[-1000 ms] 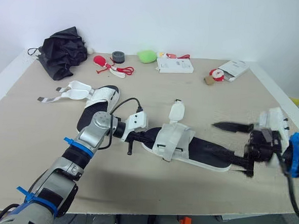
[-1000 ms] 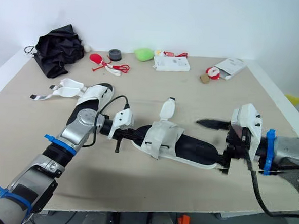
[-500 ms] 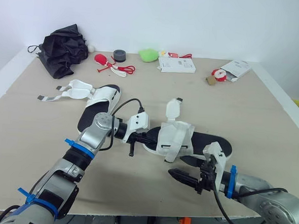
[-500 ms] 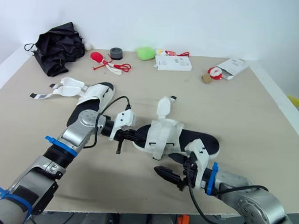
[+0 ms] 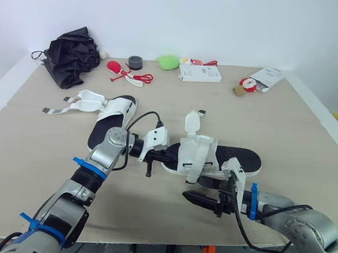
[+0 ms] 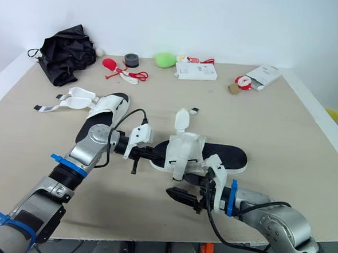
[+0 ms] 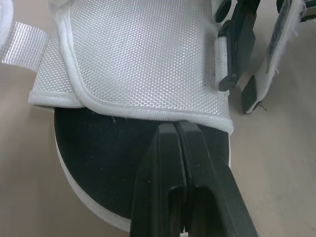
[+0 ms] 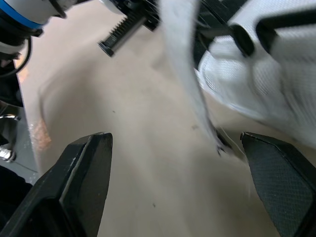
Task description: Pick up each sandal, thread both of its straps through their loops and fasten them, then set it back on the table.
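Head view: your left hand [image 5: 162, 156] pins the toe of the sandal [image 5: 238, 160] at mid-table [image 5: 306, 129]. Left wrist view: its fingers [image 7: 168, 163] are pressed together on the insole. Right wrist view: the right hand [image 8: 175, 143] gapes around the hanging strap [image 8: 185, 69]; pinch near its tip, squarely.

Bright, even light from above, soft shadows on the counter [image 5: 306, 129]. Right wrist view's smeared, probably motion blur; edges look straight.
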`<action>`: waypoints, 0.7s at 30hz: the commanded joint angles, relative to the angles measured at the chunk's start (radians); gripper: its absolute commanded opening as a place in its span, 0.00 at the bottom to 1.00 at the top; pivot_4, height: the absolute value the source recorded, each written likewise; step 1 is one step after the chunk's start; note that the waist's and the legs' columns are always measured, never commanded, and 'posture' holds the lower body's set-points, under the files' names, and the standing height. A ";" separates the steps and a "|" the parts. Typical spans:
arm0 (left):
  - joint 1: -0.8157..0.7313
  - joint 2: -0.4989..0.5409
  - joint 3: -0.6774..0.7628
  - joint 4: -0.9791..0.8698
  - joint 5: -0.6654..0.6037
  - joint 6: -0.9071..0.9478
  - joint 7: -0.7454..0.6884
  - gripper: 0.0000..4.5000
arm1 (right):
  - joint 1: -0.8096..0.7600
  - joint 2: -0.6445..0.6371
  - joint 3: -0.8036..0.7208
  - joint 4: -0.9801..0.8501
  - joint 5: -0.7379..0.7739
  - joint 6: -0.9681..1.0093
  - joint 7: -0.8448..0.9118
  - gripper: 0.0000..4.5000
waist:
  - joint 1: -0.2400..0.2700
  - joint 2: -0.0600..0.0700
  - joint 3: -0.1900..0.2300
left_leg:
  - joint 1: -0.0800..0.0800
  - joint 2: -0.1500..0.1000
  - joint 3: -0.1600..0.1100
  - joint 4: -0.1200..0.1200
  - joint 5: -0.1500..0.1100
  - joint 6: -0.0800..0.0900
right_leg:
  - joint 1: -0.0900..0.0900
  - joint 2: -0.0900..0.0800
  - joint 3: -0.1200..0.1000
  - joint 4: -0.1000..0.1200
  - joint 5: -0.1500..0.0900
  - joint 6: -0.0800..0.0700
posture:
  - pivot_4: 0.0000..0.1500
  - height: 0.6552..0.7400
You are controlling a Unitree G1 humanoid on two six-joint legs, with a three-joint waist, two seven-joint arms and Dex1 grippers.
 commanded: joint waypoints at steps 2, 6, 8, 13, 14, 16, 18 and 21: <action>0.027 0.005 -0.028 0.004 0.024 0.024 0.006 0.00 | -0.051 0.037 -0.013 0.010 -0.029 0.019 0.017 0.99 | 0.000 0.000 0.000 | 0.000 0.000 0.000 0.000 0.000 0.000 | 0.000 0.000 0.000 0.000 0.000 0.000 | 1.00 1.00; 0.032 0.005 -0.027 -0.005 0.022 0.031 0.010 0.00 | -0.061 0.054 -0.018 0.019 -0.047 0.034 0.049 0.94 | 0.000 0.000 0.000 | 0.000 0.000 0.000 0.000 0.000 0.000 | 0.000 0.000 0.000 0.000 0.000 0.000 | 1.00 1.00; 0.036 0.006 -0.026 -0.011 0.022 0.034 0.013 0.00 | -0.059 0.055 -0.021 0.019 -0.053 0.038 0.065 0.82 | 0.000 0.000 0.000 | 0.000 0.000 0.000 0.000 0.000 0.000 | 0.000 0.000 0.000 0.000 0.000 0.000 | 1.00 1.00; 0.042 0.012 -0.031 -0.017 0.027 0.023 0.012 0.00 | -0.047 0.052 -0.039 0.010 -0.042 0.051 0.103 0.30 | 0.000 0.000 0.000 | 0.000 0.000 0.000 0.000 0.000 0.000 | 0.000 0.000 0.000 0.000 0.000 -0.001 | 1.00 1.00; 0.041 0.016 -0.034 -0.014 0.032 0.013 0.008 0.00 | -0.047 0.050 -0.041 0.009 -0.042 0.053 0.109 0.22 | 0.000 0.000 0.000 | 0.000 0.000 0.000 0.000 0.000 0.000 | 0.000 0.000 0.000 0.000 0.000 -0.001 | 1.00 1.00; 0.035 0.026 -0.043 -0.002 0.044 -0.010 0.003 0.00 | -0.045 0.048 -0.050 0.008 -0.036 0.065 0.122 0.05 | 0.000 0.000 0.000 | 0.000 0.000 0.000 0.000 0.000 0.000 | 0.000 0.000 0.000 0.000 0.000 -0.001 | 1.00 1.00; 0.021 0.045 -0.059 0.022 0.062 -0.062 -0.026 0.00 | -0.051 0.031 -0.072 0.005 0.026 0.130 0.132 0.02 | 0.000 0.000 0.000 | 0.000 0.000 0.000 0.000 0.000 0.000 | 0.000 0.000 0.000 0.000 0.000 -0.001 | 1.00 1.00; 0.005 0.044 -0.053 0.043 0.035 -0.073 -0.067 0.00 | -0.063 -0.036 -0.126 -0.005 0.135 0.235 0.181 0.02 | 0.000 0.000 0.000 | 0.000 0.001 0.000 -0.001 0.000 0.000 | -0.001 0.000 -0.001 0.000 -0.001 -0.001 | 1.00 1.00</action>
